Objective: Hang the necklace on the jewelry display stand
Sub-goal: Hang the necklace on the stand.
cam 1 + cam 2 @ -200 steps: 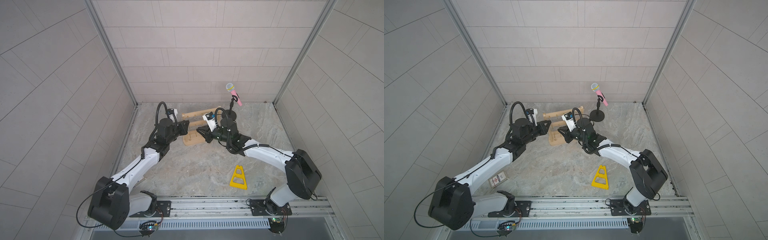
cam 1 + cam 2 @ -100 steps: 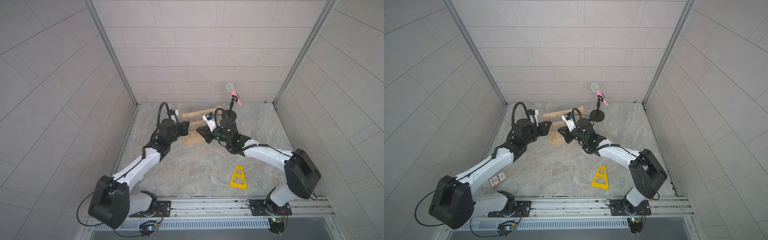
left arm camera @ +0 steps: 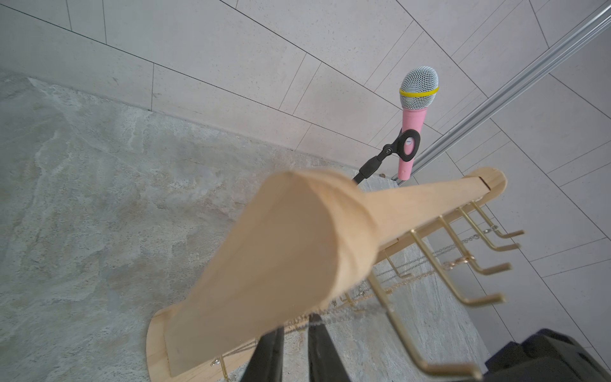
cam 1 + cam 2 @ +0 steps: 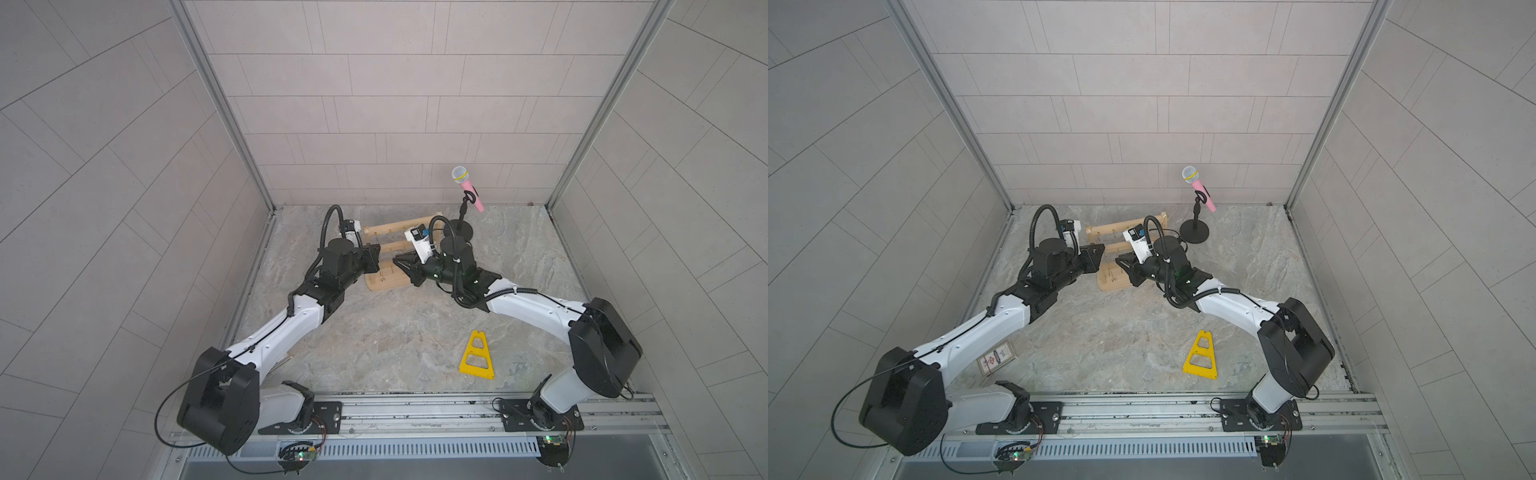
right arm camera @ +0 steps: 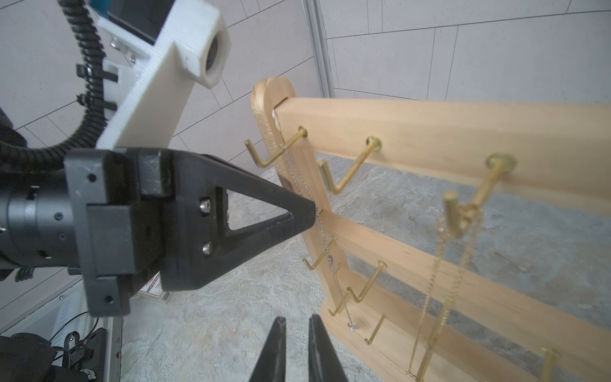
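Against the wooden jewelry display stand (image 5: 429,132), left end effector (image 5: 312,215) reaches the fine silver necklace (image 5: 330,260); right end effector (image 5: 296,319) slightly apart.

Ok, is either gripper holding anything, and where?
The right gripper holds nothing. The left gripper reaches the silver necklace partway down its hanging length; whether it pinches it cannot be told.

Both top views: jewelry display stand (image 4: 384,282) largely covered by the left gripper (image 4: 377,258) and right gripper (image 4: 395,262), what hangs on it too small to make out. Left wrist view: the stand's near post a blurred mass mid-frame, gripper fingers cut by the bottom edge, a black housing (image 3: 545,357) cropped at lower right. Right wrist view: stand runs off the right edge, a printed card (image 5: 153,287) shows only a corner behind the left gripper, and whether that gripper's tip pinches the thin silver chain (image 5: 322,231) cannot be told.
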Robot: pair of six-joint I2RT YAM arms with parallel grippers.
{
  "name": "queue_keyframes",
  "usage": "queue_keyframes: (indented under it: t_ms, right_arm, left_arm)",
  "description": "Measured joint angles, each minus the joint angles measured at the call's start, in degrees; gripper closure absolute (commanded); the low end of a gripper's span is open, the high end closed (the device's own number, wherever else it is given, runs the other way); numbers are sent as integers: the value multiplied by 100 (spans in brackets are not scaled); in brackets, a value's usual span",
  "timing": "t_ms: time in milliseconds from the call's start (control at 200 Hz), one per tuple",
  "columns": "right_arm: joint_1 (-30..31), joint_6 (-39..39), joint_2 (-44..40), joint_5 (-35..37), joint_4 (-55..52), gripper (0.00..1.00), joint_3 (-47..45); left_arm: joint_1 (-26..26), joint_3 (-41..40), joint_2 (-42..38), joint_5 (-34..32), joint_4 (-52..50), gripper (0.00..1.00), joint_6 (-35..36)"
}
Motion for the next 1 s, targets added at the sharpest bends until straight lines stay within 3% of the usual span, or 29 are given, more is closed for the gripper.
queue_keyframes:
  t_ms: [996]
  right_arm:
    - [-22, 48, 0, -9, 101, 84, -11]
  left_arm:
    - [-116, 28, -229, -258, -348, 79, 175]
